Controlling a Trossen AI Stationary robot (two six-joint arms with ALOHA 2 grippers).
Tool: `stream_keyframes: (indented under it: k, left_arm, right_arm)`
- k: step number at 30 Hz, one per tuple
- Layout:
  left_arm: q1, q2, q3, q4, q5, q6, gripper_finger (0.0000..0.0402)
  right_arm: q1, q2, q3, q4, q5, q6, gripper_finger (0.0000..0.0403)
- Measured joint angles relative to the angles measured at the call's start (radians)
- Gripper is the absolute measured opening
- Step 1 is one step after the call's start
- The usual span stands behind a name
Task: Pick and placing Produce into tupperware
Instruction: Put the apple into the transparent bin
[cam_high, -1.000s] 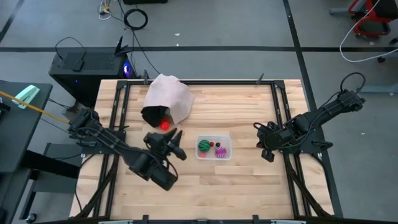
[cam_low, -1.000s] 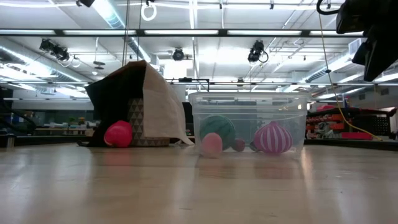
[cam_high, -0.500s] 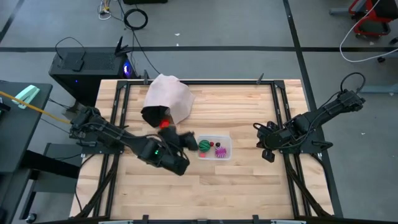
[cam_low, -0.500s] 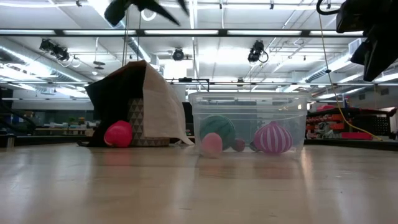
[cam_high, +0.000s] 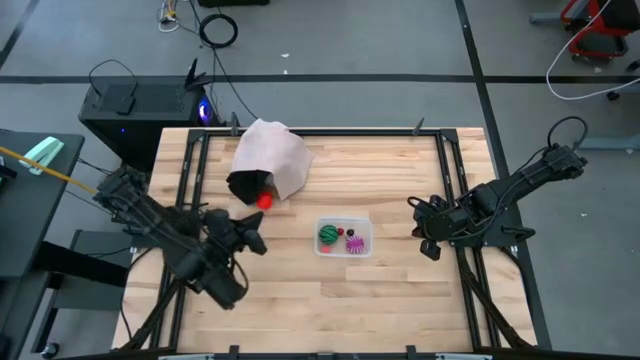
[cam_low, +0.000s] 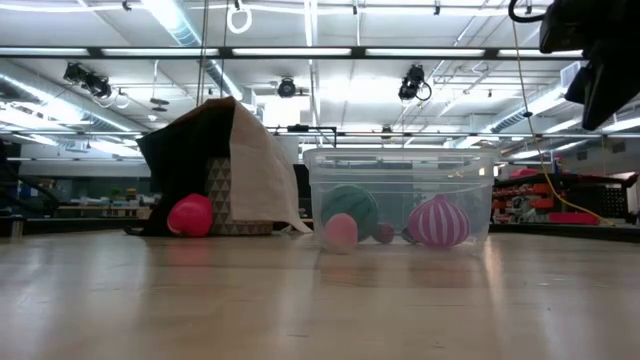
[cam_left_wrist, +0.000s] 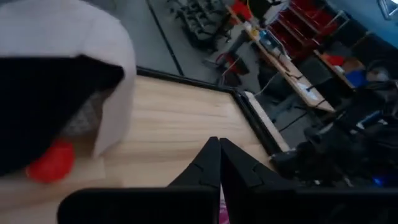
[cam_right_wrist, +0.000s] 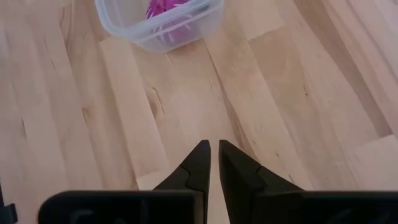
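Tupperware (cam_high: 345, 238) already holds green, magenta and dark red produce; one red piece (cam_high: 264, 200) lies by the bag (cam_high: 270, 160), beyond the left pincer (cam_high: 252, 236), closed and empty.

No legible text or labels anywhere

High view: the camera looked straight down from well above, taking in the whole desk (cam_high: 400, 300), both arms and the surrounding floor.

Low view: the camera sat at desk-top height, close to the surface, facing level across it into the room; tub (cam_low: 400, 197) and bag (cam_low: 225, 165) filled mid-frame.

Left wrist view: it faced past its own end effector (cam_left_wrist: 219, 163) toward the bag (cam_left_wrist: 68, 37) and the desk's far edge.

Right wrist view: it looked steeply down, near the desk, the tub (cam_right_wrist: 158, 22) at frame edge.

Tub appeared in high, low and right wrist views.
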Motion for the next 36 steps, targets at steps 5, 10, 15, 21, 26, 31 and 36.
stream_keyframes:
  k: [5, 10, 15, 21, 26, 31, 36]
  left_arm:
    - [0.121, 0.083, -0.022, -0.025, 0.234, -0.024, 0.0009]
    - [0.173, 0.172, -0.074, 0.169, 0.315, -0.007, 0.0006]
    - [0.232, 0.234, -0.074, 0.476, 0.509, 0.067, 0.0017]
    - [0.325, 0.221, -0.073, 1.095, 0.463, 0.555, 0.0015]
    - [0.401, 0.193, -0.072, 1.708, 0.488, 1.185, 0.0005]
    - [0.463, 0.191, -0.067, 2.333, 0.752, 1.658, 0.0025]
    - [0.431, 0.206, 0.042, 2.265, 0.826, 1.645, 0.0032]
  right_arm:
    - [0.000, 0.000, 0.000, 0.003, 0.011, 0.026, 0.0041]
    - [0.000, 0.000, 0.000, 0.005, 0.016, 0.048, 0.0041]
    - [0.000, 0.000, 0.000, 0.006, 0.016, 0.047, 0.0041]
    - [0.000, 0.000, 0.000, 0.006, 0.010, 0.017, 0.0041]
    - [0.000, 0.000, 0.000, 0.007, -0.009, 0.002, 0.0041]
    - [0.000, 0.000, 0.000, 0.007, -0.011, 0.003, 0.0041]
    - [0.000, 0.000, 0.000, 0.007, -0.011, 0.003, 0.0041]
